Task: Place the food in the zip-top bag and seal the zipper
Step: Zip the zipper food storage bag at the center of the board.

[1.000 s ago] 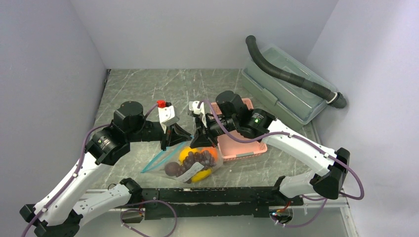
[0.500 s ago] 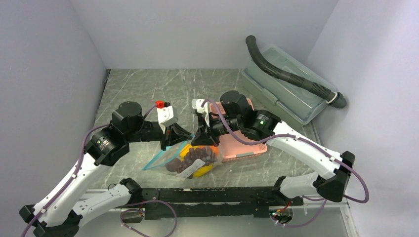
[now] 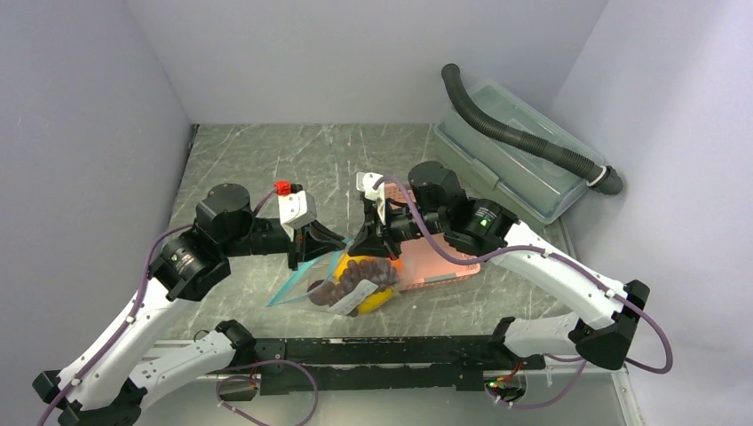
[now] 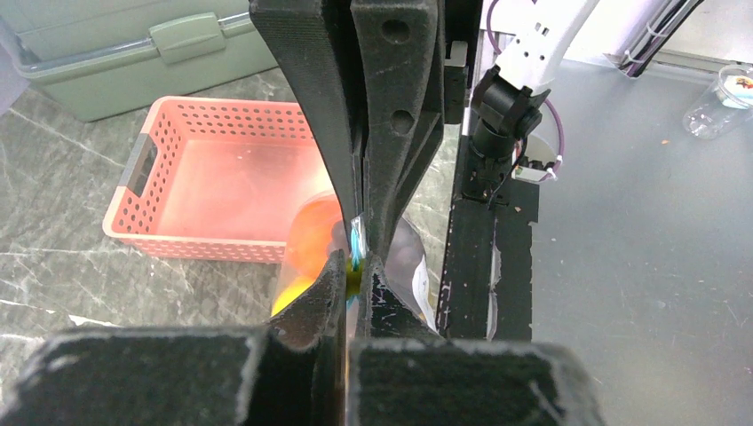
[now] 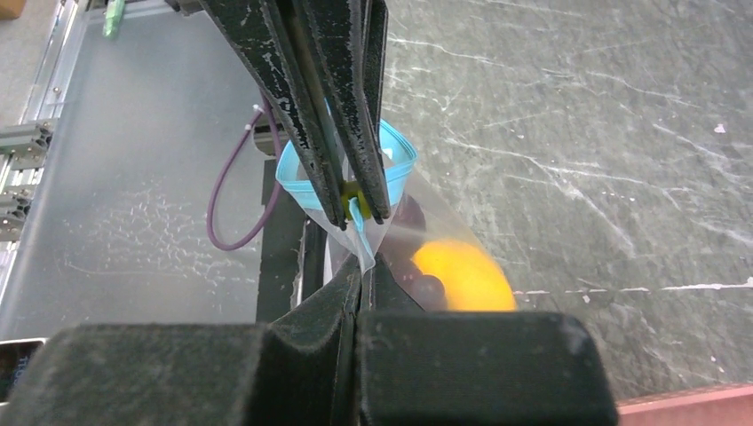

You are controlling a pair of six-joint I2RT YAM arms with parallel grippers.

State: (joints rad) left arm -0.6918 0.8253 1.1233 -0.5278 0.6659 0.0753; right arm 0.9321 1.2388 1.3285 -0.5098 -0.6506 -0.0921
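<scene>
The clear zip-top bag (image 3: 330,286) hangs between both grippers just above the table, with the food inside: dark grapes (image 3: 357,273), an orange piece (image 3: 342,264) and a yellow piece (image 3: 374,302). My left gripper (image 3: 308,257) (image 4: 358,266) is shut on the blue-teal zipper (image 4: 357,238) at the bag's mouth. My right gripper (image 3: 373,251) (image 5: 364,266) is shut on the bag's edge close beside it, where the zipper (image 5: 395,151) loops out. Each wrist view shows the other gripper's fingers facing it. Orange-yellow food (image 5: 462,275) shows through the plastic.
A pink slotted basket (image 3: 444,266) (image 4: 222,177) lies right of the bag, under the right arm. A large lidded storage box (image 3: 506,160) with a dark corrugated hose (image 3: 524,133) on it stands at the back right. The black base rail (image 3: 400,351) runs along the near edge.
The bag has come up off the table and shifted right, its mouth still looping out slack. The right arm has moved right; the left gripper has risen slightly.
</scene>
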